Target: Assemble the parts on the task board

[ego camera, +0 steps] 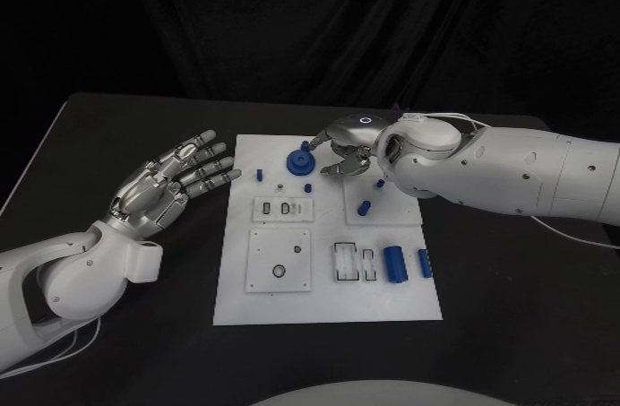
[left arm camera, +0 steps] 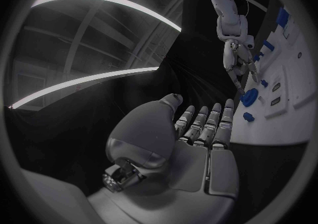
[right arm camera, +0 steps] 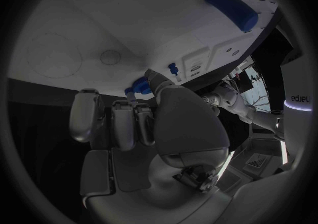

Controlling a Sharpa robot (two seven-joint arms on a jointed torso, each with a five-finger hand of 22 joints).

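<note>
- Right hand (ego camera: 347, 153) hovers over the task board (ego camera: 326, 300)'s far edge, fingers curled beside the blue gear (ego camera: 301, 162); whether it grips anything, I cannot tell.
- Left hand (ego camera: 168, 184) waits released beside the board, fingers spread, probably leaving room.

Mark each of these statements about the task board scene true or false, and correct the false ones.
1. The left robot hand holds a blue part. False: it is open, fingers spread, holding nothing, beside the task board.
2. The right robot hand is over the far end of the board, next to the blue gear. True.
3. A large blue cylinder lies near the board's near right corner. True.
4. The blue gear sits off the board on the black table. False: it is on the board near its far edge.
5. The left robot hand rests on the board. False: it is off the board's left edge.
</note>
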